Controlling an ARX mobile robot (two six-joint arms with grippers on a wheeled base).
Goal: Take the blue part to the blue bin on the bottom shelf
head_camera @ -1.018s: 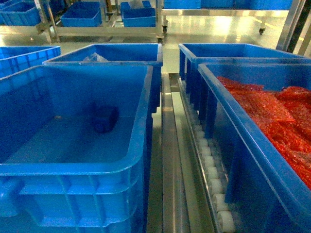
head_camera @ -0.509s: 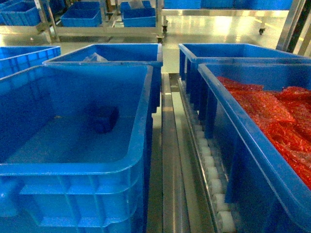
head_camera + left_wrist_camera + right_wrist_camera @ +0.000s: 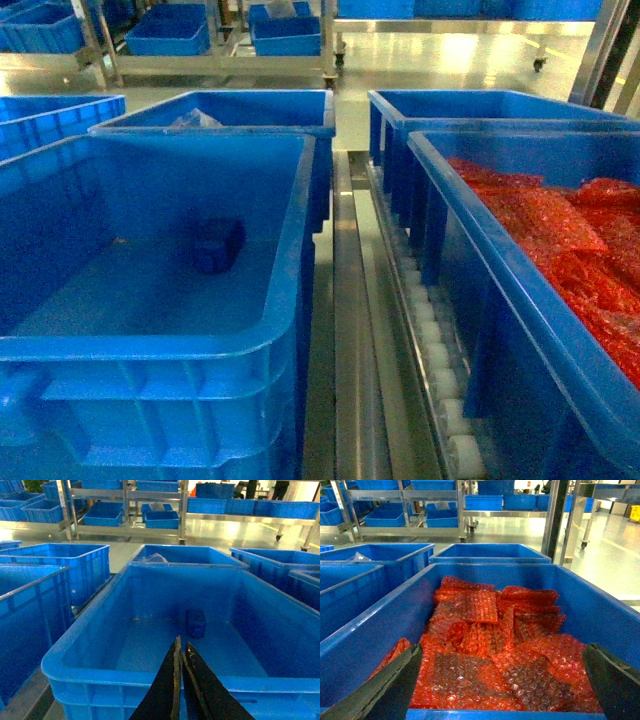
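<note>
1. Left gripper hangs at the near rim of the blue bin; fingers pressed together, holding nothing.
2. Right gripper spread wide over the crate of red bags.
3. Blue part lies on the bin floor, toward the far wall.
4. Bottom shelf: rail and rollers run between the crates.

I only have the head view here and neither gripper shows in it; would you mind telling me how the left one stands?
Observer: The left gripper is shut, over the near rim of the blue bin.
Operator: Thanks, is it holding the part?
Observer: No, the blue part lies on the bin floor beyond the tips.
Operator: And the right one?
Observer: The right gripper is open above the red bubble-wrap bags.
</note>
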